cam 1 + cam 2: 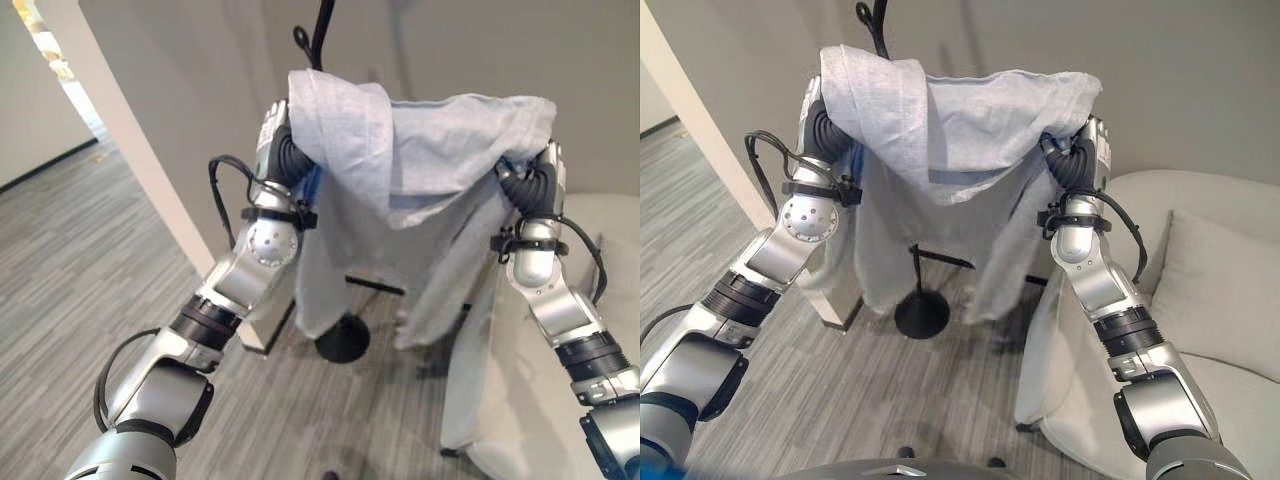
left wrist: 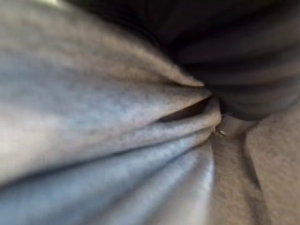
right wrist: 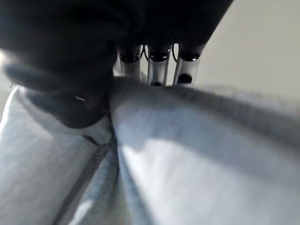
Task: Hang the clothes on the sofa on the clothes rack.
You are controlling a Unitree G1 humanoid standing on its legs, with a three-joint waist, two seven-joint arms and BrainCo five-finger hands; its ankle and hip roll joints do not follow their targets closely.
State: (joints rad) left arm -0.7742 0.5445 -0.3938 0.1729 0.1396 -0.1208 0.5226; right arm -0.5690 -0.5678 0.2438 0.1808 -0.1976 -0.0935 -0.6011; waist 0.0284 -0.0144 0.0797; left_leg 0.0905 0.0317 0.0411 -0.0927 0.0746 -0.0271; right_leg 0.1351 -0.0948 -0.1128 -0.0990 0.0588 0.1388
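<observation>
Two arms raised up and forward, a pale grey-blue garment [image 1: 960,130] stretched between them at head height. Nearest on the robot's right is the white sofa [image 1: 1230,290] with a cushion [image 1: 1215,285] on it, standing on grey plank floor [image 1: 60,260]. Left hand [image 1: 272,128] sits under the garment's left shoulder edge, back of the hand just showing beside the cloth; fingers curled shut on the fabric. Left wrist view has folds of the same cloth right up against the dark ribbed cover. Right hand [image 1: 1097,145] is at the garment's other top corner, the cloth lying over it; in the right wrist view the silver fingers [image 3: 158,65] run along above a bunched fold and go in behind it with the dark thumb side pressed on the near face, tips hidden, so grip can't be confirmed. Garment hangs down from both hands in a long drape, lower hem clear of the floor, a hood-like flap folded over the left part. Behind the cloth is the clothes rack [image 1: 343,340]: round black base on the floor below the hem, thin pole hidden by the fabric, black curved hooks poking out above the top edge. Cannot tell whether the garment touches the hooks. Farthest back, a white pillar [image 1: 130,140] and plain wall
</observation>
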